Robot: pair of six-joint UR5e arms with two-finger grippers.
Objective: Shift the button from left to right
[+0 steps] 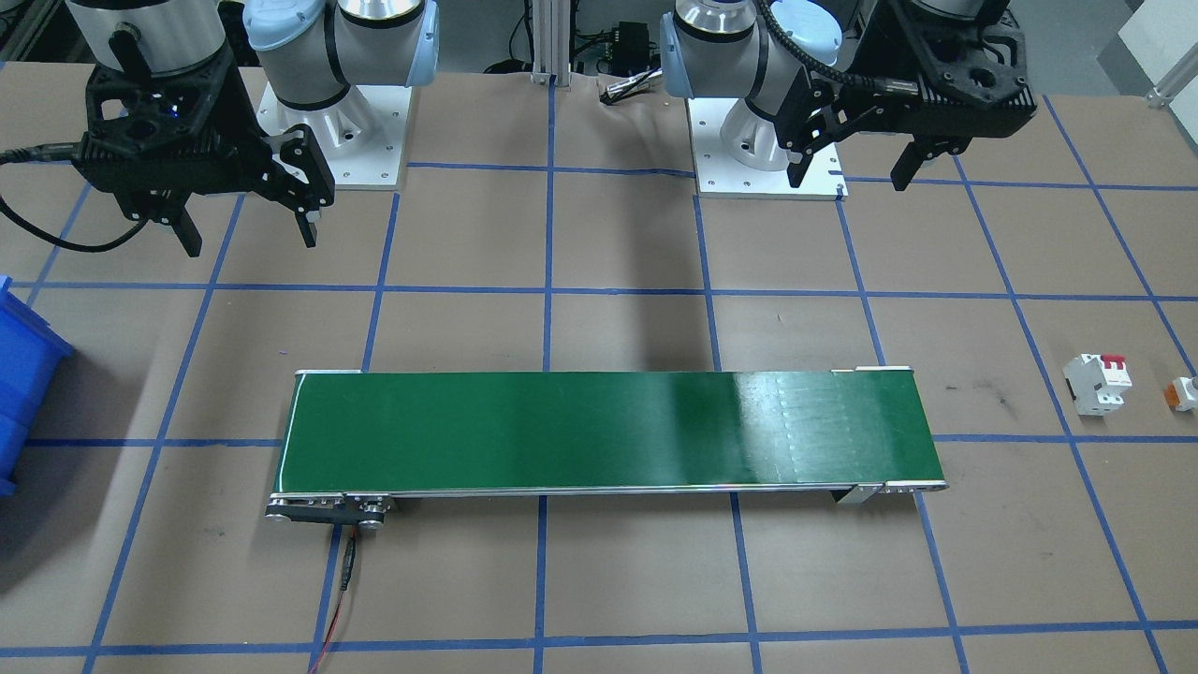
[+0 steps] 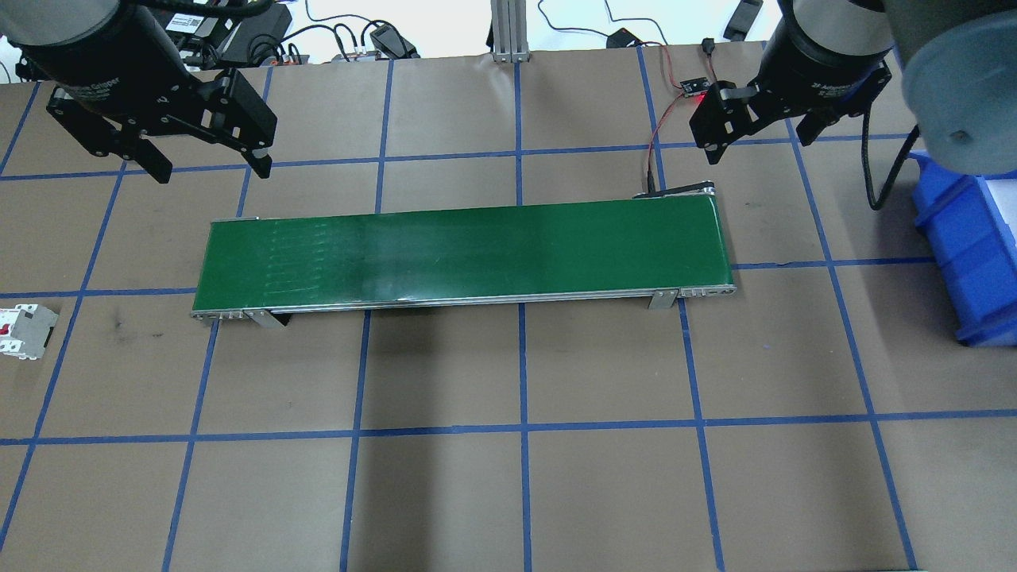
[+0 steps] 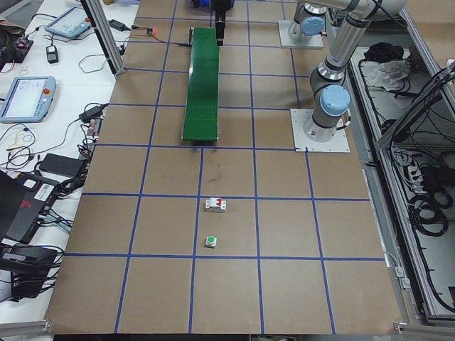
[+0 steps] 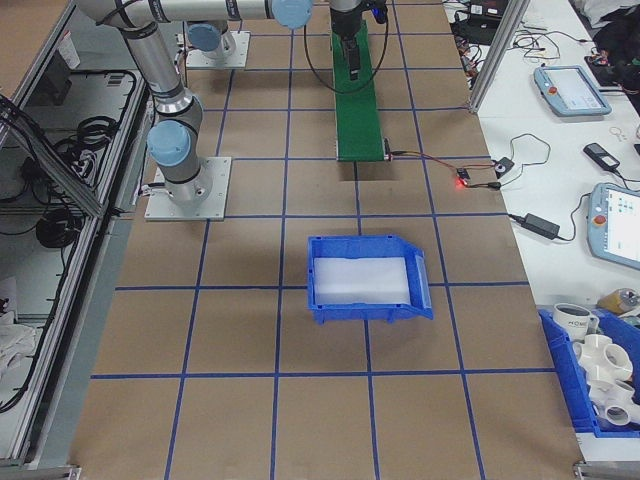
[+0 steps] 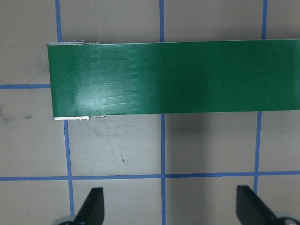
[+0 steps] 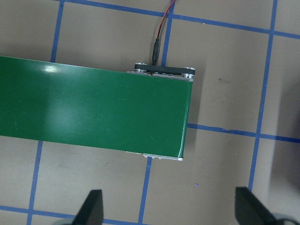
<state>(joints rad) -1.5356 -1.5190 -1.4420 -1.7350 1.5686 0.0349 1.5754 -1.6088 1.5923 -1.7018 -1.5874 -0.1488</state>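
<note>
The button (image 1: pixel 1187 393) is a tiny white switch with an orange end, lying on the brown table at the robot's far left; the exterior left view shows the button (image 3: pixel 211 241) with its green cap up. It is out of the overhead view. My left gripper (image 1: pixel 852 176) hangs open and empty well above the table, behind the conveyor's left end and far from the button; in the overhead view the left gripper (image 2: pixel 213 171) is at upper left. My right gripper (image 1: pixel 251 241) is open and empty over the conveyor's other end, and the right gripper (image 2: pixel 759 143) is at upper right.
A green conveyor belt (image 2: pixel 461 254) lies across the middle of the table. A white circuit breaker (image 1: pixel 1097 382) with a red lever sits just inboard of the button. A blue bin (image 2: pixel 965 246) stands at the robot's right. A red wire (image 2: pixel 653 151) runs to the conveyor's right end.
</note>
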